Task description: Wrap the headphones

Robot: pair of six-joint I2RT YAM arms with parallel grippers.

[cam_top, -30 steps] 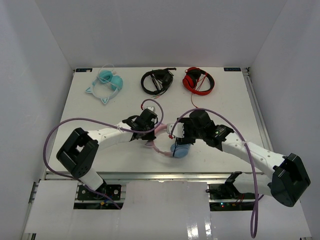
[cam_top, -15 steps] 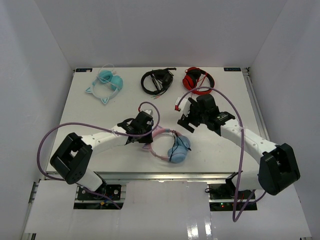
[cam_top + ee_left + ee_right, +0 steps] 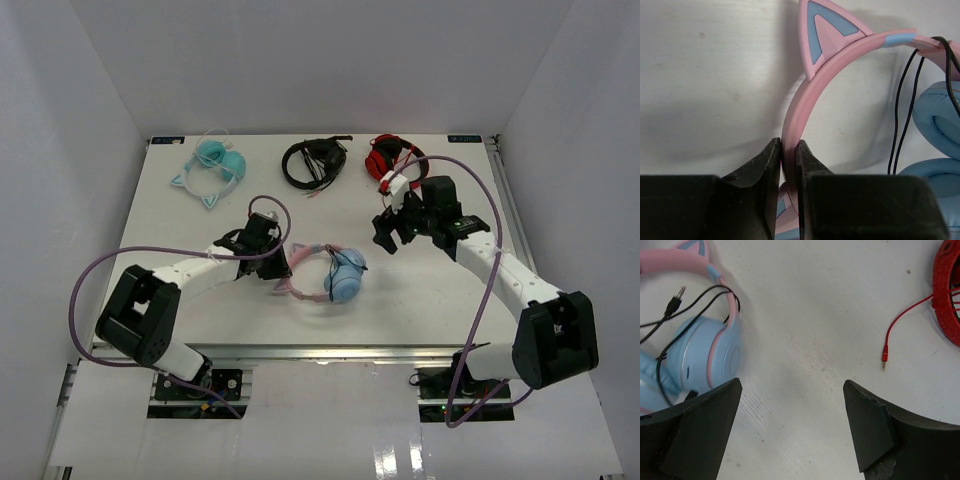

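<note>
The headphones (image 3: pixel 343 280) lie on the white table near its middle, with a pink cat-ear headband (image 3: pixel 805 95) and light blue ear cups (image 3: pixel 705 360). A thin black cable (image 3: pixel 902 115) loops over the band and cups, and its plug (image 3: pixel 674 302) lies loose beside the band. My left gripper (image 3: pixel 278 264) is at the left end of the band and is shut on it; in the left wrist view the left gripper (image 3: pixel 789 150) pinches the pink strip between both jaws. My right gripper (image 3: pixel 385 240) hangs open to the right of the headphones. The right gripper (image 3: pixel 790 385) has only bare table between its jaws.
Along the back edge lie an all-teal cat-ear pair (image 3: pixel 213 170), a black pair (image 3: pixel 313 162) and a red pair (image 3: pixel 397 160). The red pair's cable ends in a red plug (image 3: pixel 884 357) just ahead of my right gripper. White walls enclose the table.
My right gripper has opened, left the ear cups and moved back and to the right. My left gripper has drawn the headphones left and slightly back, still holding the band.
</note>
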